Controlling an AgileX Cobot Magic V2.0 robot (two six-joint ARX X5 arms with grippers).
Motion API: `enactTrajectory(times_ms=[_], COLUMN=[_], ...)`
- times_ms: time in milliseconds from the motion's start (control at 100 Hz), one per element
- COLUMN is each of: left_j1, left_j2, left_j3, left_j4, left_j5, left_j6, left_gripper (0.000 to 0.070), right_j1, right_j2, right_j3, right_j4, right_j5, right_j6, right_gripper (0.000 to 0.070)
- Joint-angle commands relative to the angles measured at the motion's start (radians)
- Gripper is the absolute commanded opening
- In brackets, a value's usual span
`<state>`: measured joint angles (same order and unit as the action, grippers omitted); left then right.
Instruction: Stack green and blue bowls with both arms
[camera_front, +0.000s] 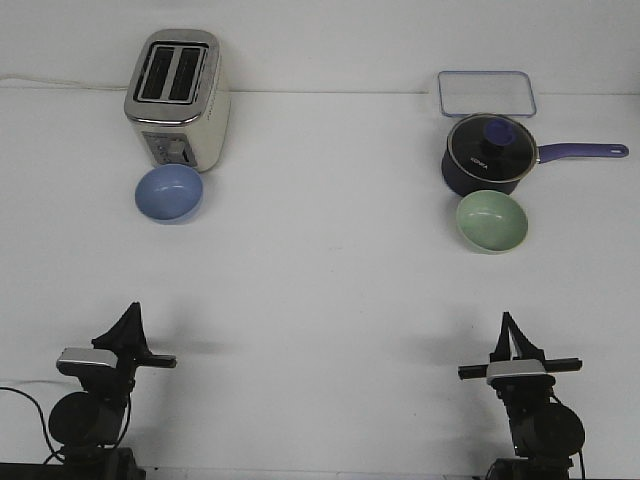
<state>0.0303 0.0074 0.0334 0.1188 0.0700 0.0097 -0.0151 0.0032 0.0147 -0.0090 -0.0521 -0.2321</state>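
The light blue bowl (169, 192) stands upright and empty on the white table at the far left, just in front of a toaster. The pale green bowl (492, 220) stands upright and empty at the far right, just in front of a saucepan. My left gripper (132, 310) rests low at the near left, far short of the blue bowl. My right gripper (506, 320) rests low at the near right, far short of the green bowl. On each gripper the fingers come together at a point with no gap showing, and both are empty.
A silver and cream toaster (178, 95) stands behind the blue bowl. A dark navy saucepan (487, 155) with a glass lid has its handle pointing right. A clear lidded container (485, 93) lies behind it. The white table (320, 290) stretches between the bowls and the arms.
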Motion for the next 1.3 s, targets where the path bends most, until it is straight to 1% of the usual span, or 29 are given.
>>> enactTrajectory(times_ms=[0, 690, 810, 890, 930, 1030, 1090, 1130, 1200, 1240, 1290], left_j1=[0.001, 0.001, 0.001, 0.001, 0.001, 0.001, 0.001, 0.001, 0.001, 0.001, 0.001], left_j2=[-0.001, -0.001, -0.001, -0.001, -0.001, -0.001, -0.001, -0.001, -0.001, -0.001, -0.001], left_j3=[-0.019, -0.019, -0.019, -0.019, -0.019, -0.019, -0.019, -0.019, -0.019, -0.019, -0.019], left_j4=[0.01, 0.01, 0.01, 0.01, 0.01, 0.01, 0.01, 0.01, 0.01, 0.01, 0.01], left_j5=[-0.002, -0.002, -0.002, -0.002, -0.003, -0.002, -0.002, -0.002, -0.003, -0.002, -0.002], left_j6=[0.002, 0.002, 0.002, 0.002, 0.002, 0.002, 0.002, 0.002, 0.002, 0.002, 0.002], left_gripper=[0.0013, 0.0013, 0.0013, 0.0013, 0.0013, 0.0013, 0.0013, 0.0013, 0.0013, 0.0013, 0.0013], right_j1=[-0.002, -0.002, -0.002, -0.002, -0.002, -0.002, -0.002, -0.004, -0.006, -0.006, -0.006], right_j2=[-0.002, -0.002, -0.002, -0.002, -0.002, -0.002, -0.002, -0.002, -0.001, 0.008, 0.033], right_j3=[-0.002, -0.002, -0.002, -0.002, -0.002, -0.002, -0.001, 0.007, 0.046, 0.081, 0.133], right_j4=[0.014, 0.014, 0.023, 0.025, 0.025, 0.025, 0.024, 0.023, -0.001, -0.027, -0.064], right_j5=[0.0, 0.0, -0.004, -0.003, -0.004, 0.001, 0.008, 0.008, 0.009, 0.03, 0.058], right_j6=[0.006, 0.006, 0.02, 0.088, 0.14, 0.328, 0.463, 0.522, 0.586, 0.603, 0.603], right_gripper=[0.0, 0.0, 0.0, 0.0, 0.0, 0.0, 0.0, 0.0, 0.0, 0.0, 0.0])
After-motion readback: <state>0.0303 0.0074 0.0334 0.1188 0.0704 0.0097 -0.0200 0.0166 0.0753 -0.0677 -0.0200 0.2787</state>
